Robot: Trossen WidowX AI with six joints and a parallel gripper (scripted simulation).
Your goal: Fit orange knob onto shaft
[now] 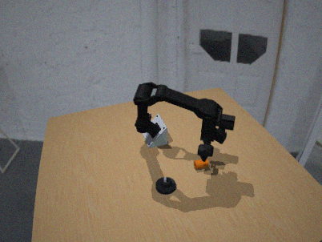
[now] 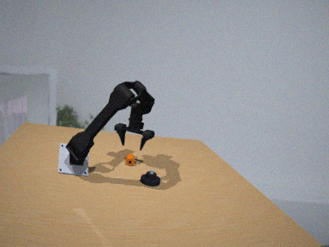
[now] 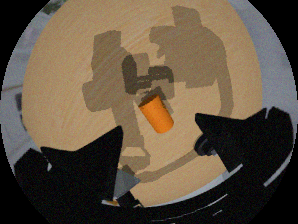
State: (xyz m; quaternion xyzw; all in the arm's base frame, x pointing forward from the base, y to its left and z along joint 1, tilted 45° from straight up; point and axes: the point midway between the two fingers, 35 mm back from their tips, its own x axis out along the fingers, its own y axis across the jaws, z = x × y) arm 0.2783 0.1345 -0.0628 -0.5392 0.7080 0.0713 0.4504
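The orange knob (image 1: 201, 164) (image 2: 130, 159) (image 3: 157, 114) lies on its side on the table. In the exterior view a dark hole shows in its end; the hole's flat side is too small to make out. The black round pedestal (image 1: 166, 187) (image 2: 150, 180) stands apart from the knob, with the short silver shaft (image 1: 165, 179) (image 2: 151, 172) upright at its centre. In the wrist view the pedestal is mostly hidden behind the right finger. My gripper (image 2: 132, 147) (image 3: 160, 123) is open and empty, pointing down above the knob, with its fingertips clear of it.
The arm's pale base plate (image 1: 161, 140) (image 2: 74, 171) stands on the wooden table (image 1: 80, 168) (image 2: 102, 204) behind the pedestal in the top view. The arm's shadows fall around the knob and the pedestal.
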